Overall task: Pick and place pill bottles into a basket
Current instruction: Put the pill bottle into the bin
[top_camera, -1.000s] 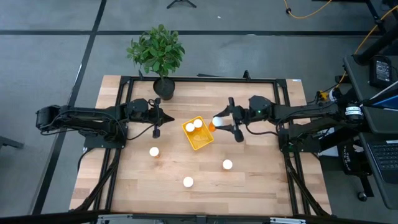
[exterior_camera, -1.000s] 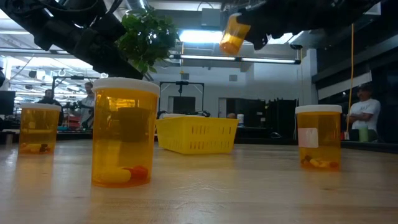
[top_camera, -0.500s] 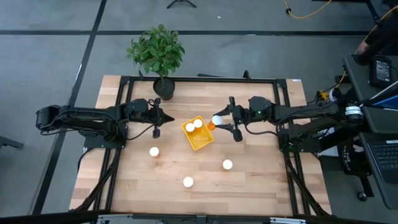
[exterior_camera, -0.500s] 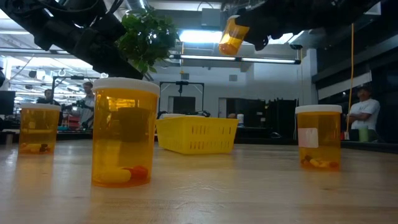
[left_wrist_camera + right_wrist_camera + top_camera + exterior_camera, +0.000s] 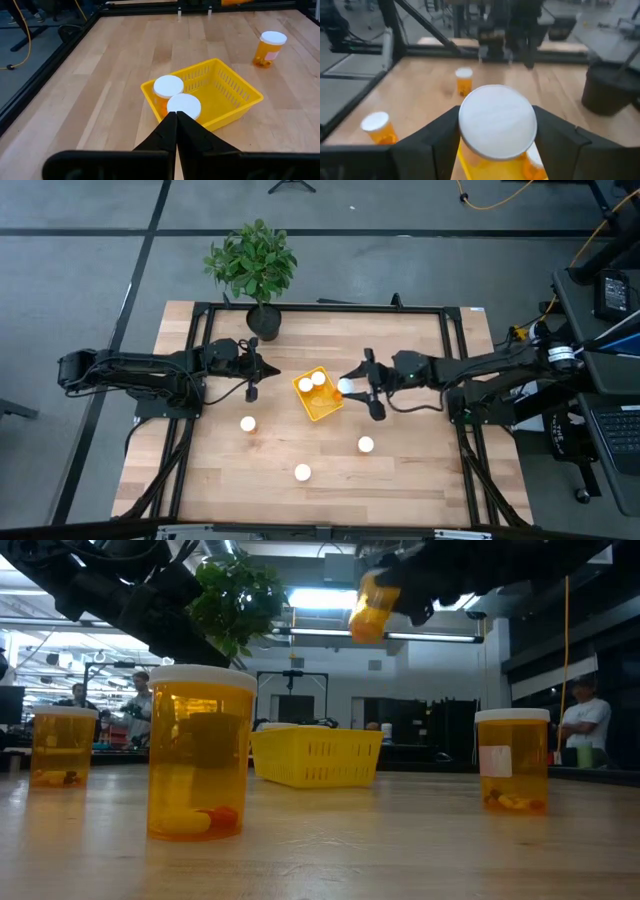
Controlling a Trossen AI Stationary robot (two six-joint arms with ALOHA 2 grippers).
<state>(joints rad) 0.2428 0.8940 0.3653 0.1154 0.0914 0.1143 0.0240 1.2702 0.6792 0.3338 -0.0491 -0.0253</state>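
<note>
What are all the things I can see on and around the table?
Bottles in basket: two, orange with white caps, side by side.
Held bottle: one, orange with white cap, in the air at the basket's right edge.
Loose bottles: three, orange with white caps, standing on the table's front half.
Basket: one, yellow, mid-table.
Plant: one, green in a black pot, back left edge.
Table: one, pale wood with black frame.
People: several, in the room behind, too far to count.
Left gripper: shut, empty, left of the basket.
Right gripper: shut on the held bottle.
</note>
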